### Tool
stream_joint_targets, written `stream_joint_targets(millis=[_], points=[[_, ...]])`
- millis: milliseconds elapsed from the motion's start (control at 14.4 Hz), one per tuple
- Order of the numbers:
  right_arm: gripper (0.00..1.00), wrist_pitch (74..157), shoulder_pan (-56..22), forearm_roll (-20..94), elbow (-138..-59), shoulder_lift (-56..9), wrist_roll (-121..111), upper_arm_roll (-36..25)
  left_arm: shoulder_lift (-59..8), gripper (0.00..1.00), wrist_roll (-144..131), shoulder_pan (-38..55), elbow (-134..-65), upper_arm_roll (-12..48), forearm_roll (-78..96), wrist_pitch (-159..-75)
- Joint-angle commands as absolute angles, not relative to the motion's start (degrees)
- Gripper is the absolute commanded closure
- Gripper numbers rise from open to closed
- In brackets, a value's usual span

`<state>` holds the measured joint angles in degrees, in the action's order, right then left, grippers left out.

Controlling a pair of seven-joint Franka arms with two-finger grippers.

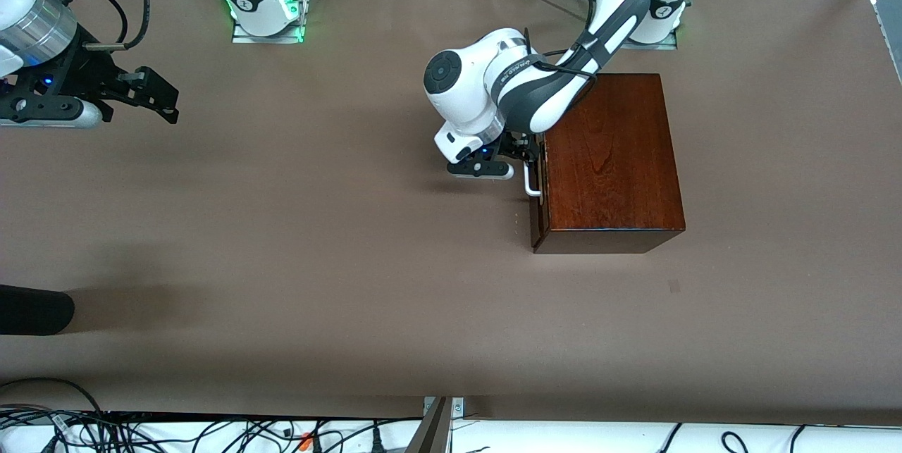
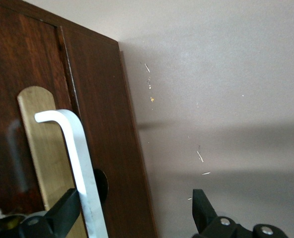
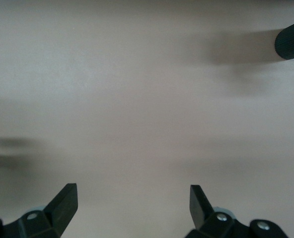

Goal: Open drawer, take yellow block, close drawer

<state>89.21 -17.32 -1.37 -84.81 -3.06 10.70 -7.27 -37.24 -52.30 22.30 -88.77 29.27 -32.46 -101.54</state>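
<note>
while the left arm reaches down from its base to the front of the dark reddish-brown wooden box (image 1: 613, 157), its left pincer (image 1: 525, 157) sits at the drawer (image 1: 540, 189), right at the white u-shaped bar handle (image 1: 532, 182). in the left wrist view the left pincer (image 2: 137, 213) is spread wide: one black fingertip (image 2: 65, 210) lies beside the white handle (image 2: 75, 163), touching it or nearly so, and the other fingertip (image 2: 204, 210) stands well off the box, over bare worktop (image 2: 226, 99). the handle is not pinched between them. a brass-coloured plate (image 2: 37, 144) sits under the handle on the dark drawer front (image 2: 18, 74). the drawer looks shut or all but shut, its front lying close against the box body; a thin seam shows between front and frame. the yellow block is not visible in any view.

the box stands on the brown worktop (image 1: 317, 227) toward the left arm's end, with its drawer front facing the right arm's end.

the right arm waits up in the air over the worktop at its own end, well apart from the box. the right pincer (image 1: 158, 97) is spread, and in the right wrist view (image 3: 132, 203) both black fingertips (image 3: 65, 201) stand wide apart over bare worktop with nothing between them. a dark rounded object (image 1: 35, 308) pokes in at the edge of the worktop, nearer to the front camera than the right pincer.
</note>
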Motion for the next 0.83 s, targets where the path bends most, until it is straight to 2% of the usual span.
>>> stream_joint_targets(millis=[0,765], points=[[0.00,88.59,-17.05,-0.35,-83.76,-3.34,11.16,-7.21,-35.86,0.00,-54.22,21.71,-90.97,29.62,-33.75,-102.74],[0.00,88.59,-17.05,-0.35,-83.76,-3.34,11.16,-7.21,-36.74,0.00,-56.42,22.23,-90.35,29.62,-33.75,-104.24]])
